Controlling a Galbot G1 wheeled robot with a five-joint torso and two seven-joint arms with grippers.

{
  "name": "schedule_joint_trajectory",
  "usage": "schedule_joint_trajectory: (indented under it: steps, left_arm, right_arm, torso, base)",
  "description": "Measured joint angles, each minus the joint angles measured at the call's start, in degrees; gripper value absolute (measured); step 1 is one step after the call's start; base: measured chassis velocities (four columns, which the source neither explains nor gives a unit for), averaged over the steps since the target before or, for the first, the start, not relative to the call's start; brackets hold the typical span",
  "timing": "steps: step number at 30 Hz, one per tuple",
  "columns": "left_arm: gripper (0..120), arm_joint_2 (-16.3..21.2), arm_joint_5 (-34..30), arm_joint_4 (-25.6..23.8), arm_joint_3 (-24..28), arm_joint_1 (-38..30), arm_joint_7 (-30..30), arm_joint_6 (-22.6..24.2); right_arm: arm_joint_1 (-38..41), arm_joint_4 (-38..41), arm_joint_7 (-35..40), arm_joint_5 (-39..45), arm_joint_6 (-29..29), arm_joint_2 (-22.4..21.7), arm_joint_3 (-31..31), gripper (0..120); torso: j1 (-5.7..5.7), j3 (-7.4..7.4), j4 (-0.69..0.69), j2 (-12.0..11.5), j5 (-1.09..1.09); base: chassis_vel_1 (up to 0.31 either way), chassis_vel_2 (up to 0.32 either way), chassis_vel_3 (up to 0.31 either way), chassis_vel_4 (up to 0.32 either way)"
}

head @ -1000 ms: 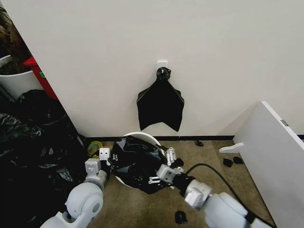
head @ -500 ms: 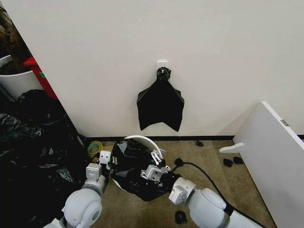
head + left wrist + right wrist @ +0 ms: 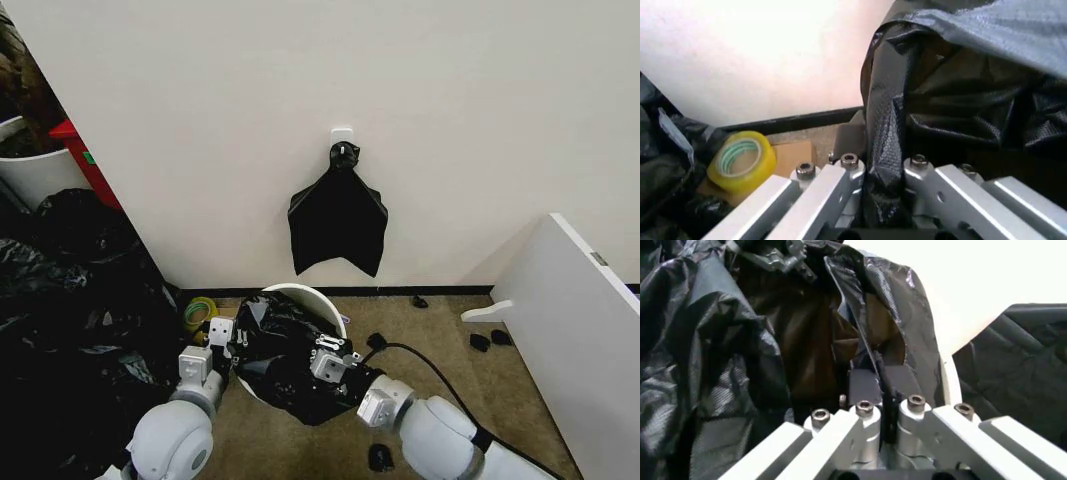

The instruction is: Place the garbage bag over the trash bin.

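Garbage bag (image 3: 285,355) draped over the trash bin (image 3: 310,296) near the wall — left gripper (image 3: 222,337) pinching its left edge, right gripper (image 3: 330,358) clamped on its right edge.

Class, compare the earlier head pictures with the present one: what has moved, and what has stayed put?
The right gripper, wide open before, moved down a little and shut on the thin glossy black garbage bag draped over the round white plastic trash bin. The left gripper stays clamped on the bag's other edge. The flat black bundle on the wall is unchanged.
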Motion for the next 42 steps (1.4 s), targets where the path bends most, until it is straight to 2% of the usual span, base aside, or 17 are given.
schedule_joint_trajectory:
  steps: [3,8,10,11,14,17,24,26,28,34,36,42]
  left_arm:
    - [3,0.2,0.45,-0.19,-0.3,0.46,0.42,-0.38]
    - [3,1.07,3.9,-0.79,-1.17,2.54,2.83,-2.44]
    - [3,1.34,5.27,-1.18,-1.38,3.36,3.88,-3.44]
    - [3,1.34,5.27,-1.18,-1.38,3.36,3.88,-3.44]
    - [3,1.86,6.68,-1.36,-1.61,4.52,6.85,-8.01]
    - [3,2.1,7.59,-1.37,-1.62,4.88,7.97,-9.41]
    - [3,3.36,12.65,-1.47,-1.33,5.44,11.45,-12.74]
    - [3,3.55,13.25,-1.47,-1.27,5.47,11.81,-13.02]
    - [3,4.59,16.32,-1.31,-0.87,5.65,13.87,-15.02]
    - [3,5.46,19.36,-0.8,-0.64,5.89,16.09,-18.98]
    - [3,5.62,21.7,0.23,-0.48,5.89,17.16,-23.22]
    - [3,5.64,23.89,1.69,-0.39,5.81,17.46,-27.3]
  right_arm:
    - [-0.15,0.32,-0.13,0.64,0.21,-0.12,0.41,0]
    - [-0.18,2.87,-1.26,7.94,1.66,-1.57,2.85,0]
    - [0.12,3.94,-1.39,13.68,2.37,-2.35,4.49,0]
    - [0.12,3.94,-1.39,13.68,2.37,-2.35,4.49,0]
    - [1.07,5.0,-1.11,23.93,3.76,-3.34,8.67,0]
    - [1.54,5.06,-0.28,27.92,3.57,-3.96,10.4,0]
    - [1.78,4.87,2.87,41.3,-0.39,-7.07,15.52,0]
    - [1.73,4.87,3.11,42.43,-0.81,-7.34,15.88,0]
    - [1.39,4.71,4.05,46.82,-3.18,-8.7,17.58,0]
    - [0.81,3.94,4.34,49.46,-5.96,-9.81,18.37,0]
    - [0.67,2.48,4.65,51.92,-7.58,-10.31,18.92,0]
    - [0.34,1.37,4.66,56.64,-9.63,-12.01,20.13,0]
  torso:
    - [0.0,0.0,0.0,0.0,0.0]
    - [0.0,0.0,0.0,0.0,0.0]
    - [0.0,0.0,0.0,0.0,0.0]
    - [0.0,0.0,0.0,0.0,0.0]
    - [0.0,0.0,0.0,0.0,0.01]
    - [0.0,0.0,0.0,0.0,0.0]
    - [0.0,0.0,0.0,0.0,0.01]
    - [0.0,0.0,0.0,0.0,0.01]
    - [0.0,0.0,0.0,0.0,0.01]
    - [0.0,0.0,0.0,0.0,0.01]
    - [0.0,0.0,0.0,0.0,0.01]
    - [0.0,0.0,0.01,0.0,0.0]
  base:
    - [0.0,0.0,0.0,0.0]
    - [0.0,0.0,0.0,0.0]
    - [0.0,0.0,0.0,0.0]
    - [0.0,0.0,0.0,0.0]
    - [0.0,0.0,0.0,0.0]
    - [0.0,0.0,0.0,0.0]
    - [0.0,0.0,0.0,0.0]
    - [0.0,0.0,0.0,0.0]
    - [0.0,0.0,0.0,0.0]
    - [0.0,0.0,0.0,0.0]
    - [0.0,0.0,0.0,0.0]
    - [0.0,0.0,0.0,0.0]
